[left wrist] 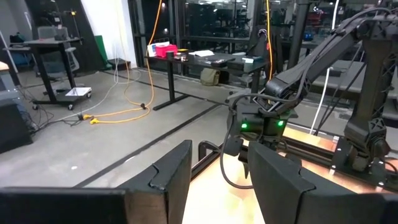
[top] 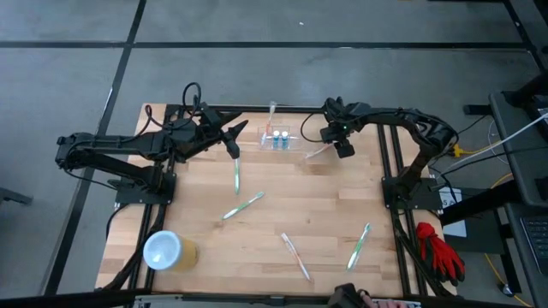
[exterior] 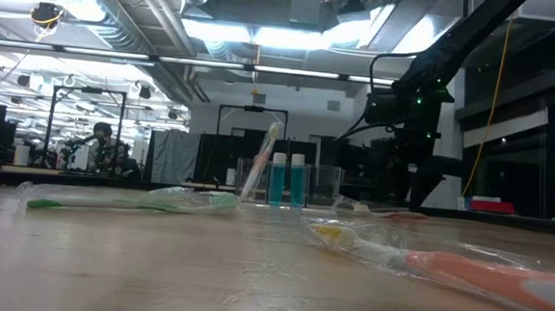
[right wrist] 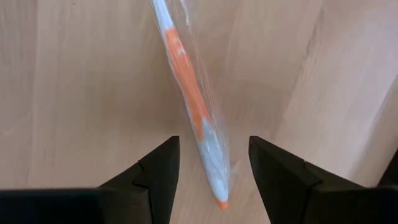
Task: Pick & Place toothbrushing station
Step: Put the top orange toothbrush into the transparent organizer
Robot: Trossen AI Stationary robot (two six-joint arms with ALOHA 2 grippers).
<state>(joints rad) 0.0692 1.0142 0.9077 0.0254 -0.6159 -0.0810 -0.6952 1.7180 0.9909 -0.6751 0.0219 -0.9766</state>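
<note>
The toothbrushing station is a clear, nearly colourless plastic holder of roughly rectangular form. It stands at the far middle of the wooden table, between the two grippers. It holds two small blue tubes with white caps, upright side by side, and one pale toothbrush leaning out at its left end. Its see-through walls are hard to trace against the dark room in the low view.

The right gripper hangs just right of the station, fingers spread apart and pointing down. Between them, on the table, lies a wrapped toothbrush with an orange and white handle; its clear wrapper is glossy. No contact with the fingers is visible.

The left gripper is raised left of the station, fingers apart and holding nothing.

Four more wrapped toothbrushes lie flat on the smooth, pale wood grain: green ones and an orange one. A yellow cup with a white top stands at the near left corner. A red glove lies off the table's right edge.
</note>
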